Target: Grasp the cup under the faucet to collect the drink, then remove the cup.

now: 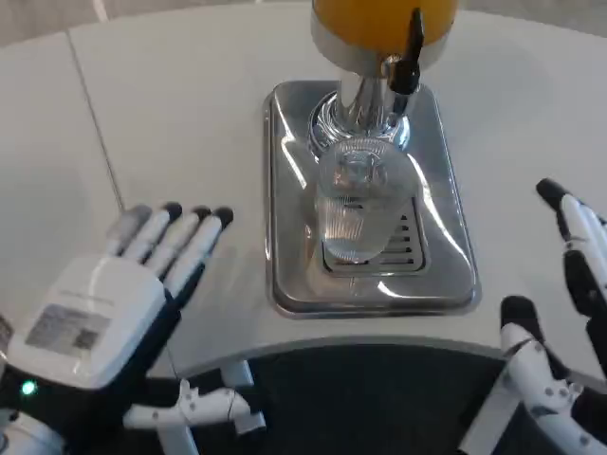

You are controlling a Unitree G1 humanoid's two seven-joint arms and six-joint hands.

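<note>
Head view: ribbed clear cup [354,213] on shiny steel tray [441,275]; both hands released.

A white tabletop [190,123] fills most of the head view, smooth and matte, with a thin dark seam [95,123] running from the far edge toward the near left. Its near edge curves inward, and below that curve lies a dark floor [370,398]. White table legs [251,403] show beneath the edge. At the far top left, a strip of grey-brown floor [57,14] shows beyond the tabletop. The light is soft and even, with faint shadows.
</note>
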